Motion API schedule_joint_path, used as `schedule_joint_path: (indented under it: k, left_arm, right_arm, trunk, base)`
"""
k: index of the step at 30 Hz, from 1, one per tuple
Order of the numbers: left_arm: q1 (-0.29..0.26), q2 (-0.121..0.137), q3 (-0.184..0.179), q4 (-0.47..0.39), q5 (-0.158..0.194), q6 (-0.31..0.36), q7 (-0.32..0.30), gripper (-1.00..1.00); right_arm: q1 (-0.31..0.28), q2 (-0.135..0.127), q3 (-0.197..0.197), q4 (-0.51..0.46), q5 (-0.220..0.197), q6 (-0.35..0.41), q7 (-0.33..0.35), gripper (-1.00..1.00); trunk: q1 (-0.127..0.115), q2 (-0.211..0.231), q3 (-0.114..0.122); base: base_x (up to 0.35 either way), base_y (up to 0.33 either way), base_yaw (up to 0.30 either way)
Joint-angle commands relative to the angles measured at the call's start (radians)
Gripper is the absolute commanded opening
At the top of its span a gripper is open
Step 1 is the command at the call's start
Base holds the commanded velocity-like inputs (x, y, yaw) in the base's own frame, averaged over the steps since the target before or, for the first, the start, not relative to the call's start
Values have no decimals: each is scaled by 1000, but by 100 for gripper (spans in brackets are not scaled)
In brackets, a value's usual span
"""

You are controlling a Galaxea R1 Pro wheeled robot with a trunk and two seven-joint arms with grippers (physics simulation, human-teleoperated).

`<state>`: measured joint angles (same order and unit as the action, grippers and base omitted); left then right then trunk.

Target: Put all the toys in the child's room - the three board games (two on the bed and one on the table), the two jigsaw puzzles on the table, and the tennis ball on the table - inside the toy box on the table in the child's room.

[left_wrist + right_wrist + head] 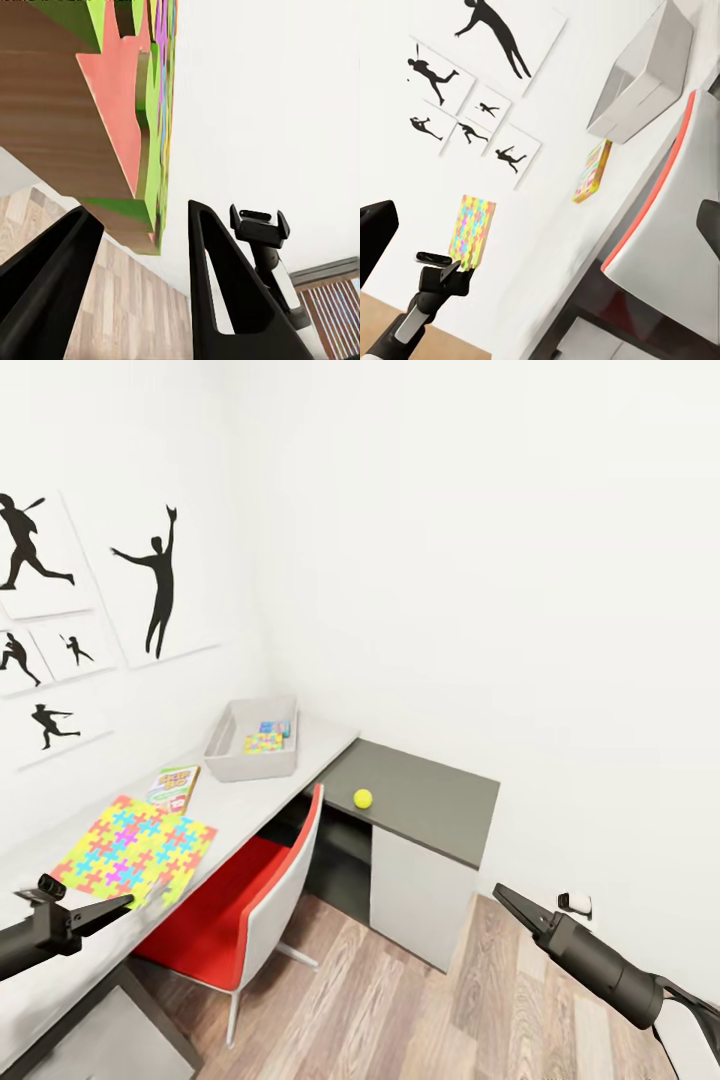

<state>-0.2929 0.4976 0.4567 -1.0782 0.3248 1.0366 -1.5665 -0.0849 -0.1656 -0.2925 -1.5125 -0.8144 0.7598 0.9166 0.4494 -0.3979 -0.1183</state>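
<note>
Left gripper (120, 903) held the jigsaw puzzle (133, 848) by its near edge, raised over the white table (250, 800). Right gripper (503, 895) hung over the floor, fingers wide open, empty. Toy box (252, 738) at the table's far end held a puzzle and a game. Skip-Bo box (174, 787) lay between puzzle and toy box. Tennis ball (362, 798) sat on the dark cabinet (430, 800).

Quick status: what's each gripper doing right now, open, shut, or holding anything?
Left gripper: shut on the jigsaw puzzle's near edge, holding it.
Right gripper: open; holding nothing.
</note>
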Motion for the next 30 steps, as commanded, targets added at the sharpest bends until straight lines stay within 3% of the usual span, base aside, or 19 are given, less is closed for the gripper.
schedule_joint_path:
  k: [1,5,7,10,20,30]
  left_arm:
    - [0,0,0,0,-1,11,-4,-100]
    - [0,1,10,1,0,11,-4,-100]
    - [1,1,44,1,-2,11,-4,-100]
    - [3,1,60,1,-2,11,-4,-100]
    - [7,1,91,1,6,11,-4,-100]
    - [9,-1,98,-4,10,11,-4,-100]
  right_arm:
    - [-1,0,0,0,-3,6,1,100]
    - [-1,0,0,0,-3,6,0,100]
    - [-1,0,-2,0,-3,6,0,100]
    - [-1,0,-1,0,-3,6,-1,100]
    - [-1,3,0,-1,-3,6,-1,100]
    - [-1,1,0,-6,-3,6,-1,100]
  trunk:
    - [1,-2,-2]
    - [1,-2,-1]
    - [1,-2,-1]
    - [1,-2,-1]
    - [1,-2,-1]
    - [1,-2,2]
  base:
    - [0,0,-100]
    - [93,0,-41]
    - [263,0,-10]
    - [305,0,-3]
    - [260,-63,-1]
    - [261,-67,10]
